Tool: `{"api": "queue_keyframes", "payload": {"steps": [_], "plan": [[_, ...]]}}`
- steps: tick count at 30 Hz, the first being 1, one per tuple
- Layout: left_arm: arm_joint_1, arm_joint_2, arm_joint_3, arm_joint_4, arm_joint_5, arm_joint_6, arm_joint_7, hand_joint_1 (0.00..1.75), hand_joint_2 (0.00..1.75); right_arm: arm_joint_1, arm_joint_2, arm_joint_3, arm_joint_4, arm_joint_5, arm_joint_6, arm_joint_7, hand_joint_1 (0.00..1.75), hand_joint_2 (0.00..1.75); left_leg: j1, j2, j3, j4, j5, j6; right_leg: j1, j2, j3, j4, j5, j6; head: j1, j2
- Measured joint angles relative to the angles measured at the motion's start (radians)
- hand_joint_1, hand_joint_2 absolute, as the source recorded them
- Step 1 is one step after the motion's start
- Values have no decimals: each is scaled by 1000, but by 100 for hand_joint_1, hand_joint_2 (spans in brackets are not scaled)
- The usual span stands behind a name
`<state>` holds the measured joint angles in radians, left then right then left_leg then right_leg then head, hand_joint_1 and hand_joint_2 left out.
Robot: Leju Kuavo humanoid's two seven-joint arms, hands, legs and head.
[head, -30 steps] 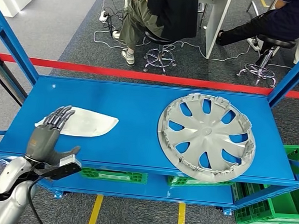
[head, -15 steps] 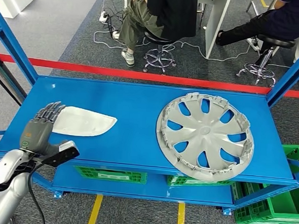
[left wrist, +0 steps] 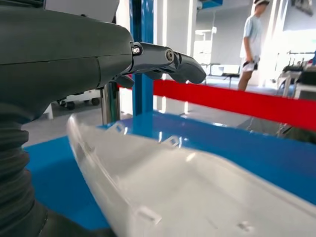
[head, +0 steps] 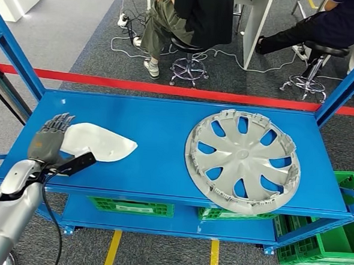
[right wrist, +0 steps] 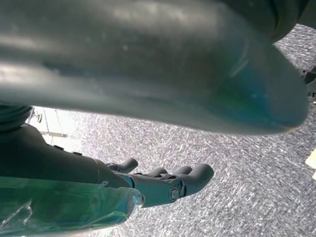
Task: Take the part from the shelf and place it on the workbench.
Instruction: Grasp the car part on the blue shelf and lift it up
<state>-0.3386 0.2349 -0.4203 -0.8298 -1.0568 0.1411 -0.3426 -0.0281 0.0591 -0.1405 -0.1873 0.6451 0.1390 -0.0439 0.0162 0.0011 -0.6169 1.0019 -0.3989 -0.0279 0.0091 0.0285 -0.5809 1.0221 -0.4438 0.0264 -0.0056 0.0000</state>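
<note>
A white, leaf-shaped plastic part [head: 99, 144] lies on the left half of the blue shelf [head: 158, 122]. My left hand [head: 50, 140] is at the part's left end, its fingers stretched out over that end. In the left wrist view the dark fingers [left wrist: 168, 59] reach straight out above the white part [left wrist: 186, 192] with a gap between them, and nothing is gripped. My right hand [right wrist: 164, 182] hangs over grey carpet with its fingers extended and holds nothing.
A large silver hubcap [head: 242, 160] lies on the right half of the shelf. Green crates [head: 322, 243] sit on the lower level and at the right. Blue uprights [head: 16, 50] frame the shelf. Beyond a red tape line [head: 169, 89], people sit on stools.
My left hand has moved left and further in over the shelf, from the front edge onto the part's left end. The part's tip has shifted very slightly.
</note>
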Motion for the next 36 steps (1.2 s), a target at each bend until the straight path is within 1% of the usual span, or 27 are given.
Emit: {"api": "queue_keyframes", "payload": {"steps": [5,11,12,13,15,16,17,22,31,36], "plan": [[-78,-33,0,162,-24,14,-1,0,175,-2,0,0,0,12,3,-4,0,0,0,0,0,0,0,0,0,0,0,0,0,0,0,0],[-131,-61,0,264,-41,33,-17,0,175,-3,0,-1,0,23,2,-5,0,0,0,0,0,0,0,0,0,0,0,0,0,0,0,0],[-136,-65,0,274,-42,33,-20,10,175,-3,0,-1,0,24,2,-5,0,0,0,0,0,0,0,0,0,0,0,0,0,0,0,0],[-141,-69,0,282,-43,33,-23,49,175,-3,0,-1,0,26,2,-5,0,0,0,0,0,0,0,0,0,0,0,1,0,0,0,0],[-147,-75,0,295,-47,34,-30,136,175,-3,0,-1,0,31,1,-5,0,0,0,0,0,0,0,0,0,0,0,1,0,0,0,0],[-148,-78,0,299,-50,36,-37,169,175,-3,0,-1,0,35,0,-5,0,0,0,0,0,0,0,0,0,0,0,1,0,0,0,0],[-149,-82,-1,302,-54,39,-44,174,175,-3,0,-1,0,40,-1,-6,0,0,0,0,0,0,1,0,0,0,0,1,0,0,0,0],[-145,-104,-7,305,-66,58,-62,175,175,-3,0,-1,0,60,-7,-13,0,0,0,0,0,0,1,0,0,0,0,1,0,0,0,0],[-140,-125,-29,269,-79,97,-21,175,175,-3,0,-5,0,68,-14,-16,0,0,0,0,0,0,1,0,0,0,-1,1,0,0,0,0],[-113,-128,-31,179,-84,99,7,175,175,-1,0,-13,0,69,-19,-16,0,0,0,0,0,0,1,0,0,0,-1,1,0,0,0,0]]}}
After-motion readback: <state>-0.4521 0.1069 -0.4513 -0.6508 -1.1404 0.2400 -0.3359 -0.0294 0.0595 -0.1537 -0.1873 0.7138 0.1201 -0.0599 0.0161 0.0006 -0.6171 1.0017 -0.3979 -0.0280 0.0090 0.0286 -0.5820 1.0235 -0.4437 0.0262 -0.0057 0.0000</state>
